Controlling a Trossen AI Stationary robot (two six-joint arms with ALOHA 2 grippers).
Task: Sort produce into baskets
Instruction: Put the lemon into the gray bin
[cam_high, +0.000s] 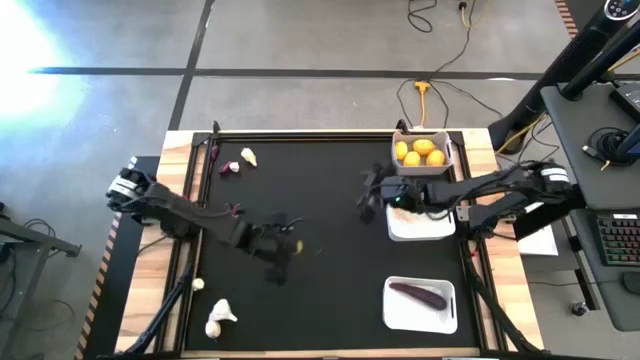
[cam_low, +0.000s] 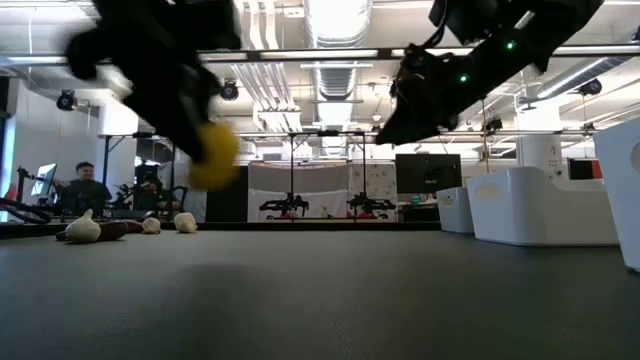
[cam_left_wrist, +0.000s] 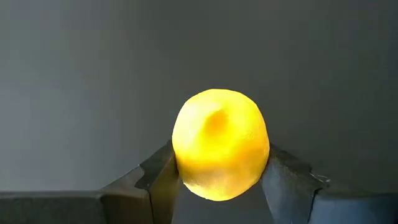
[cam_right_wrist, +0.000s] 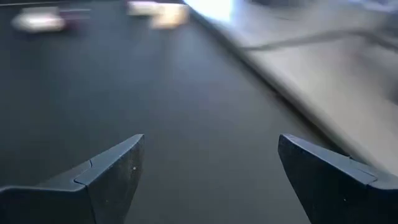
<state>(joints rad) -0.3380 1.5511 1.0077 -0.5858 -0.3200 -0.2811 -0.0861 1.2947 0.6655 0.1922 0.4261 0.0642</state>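
My left gripper is shut on a round yellow lemon over the middle of the black mat; the lemon also shows in the low view, above the table. My right gripper is open and empty, in the air just left of the middle basket. The far basket holds four lemons. The near basket holds a dark purple eggplant. Whitish bulbs lie on the mat at the far left and the near left. My left gripper pinches the lemon between its two fingers, one on each of two opposite sides. The fingers slant down from above. The lemon is lifted clear of the mat.
A small purple bit lies beside the far-left bulb and another small bulb at the near left. The three white baskets stand in a row along the table's right side, seen in the low view too. A person sits in the room beyond.
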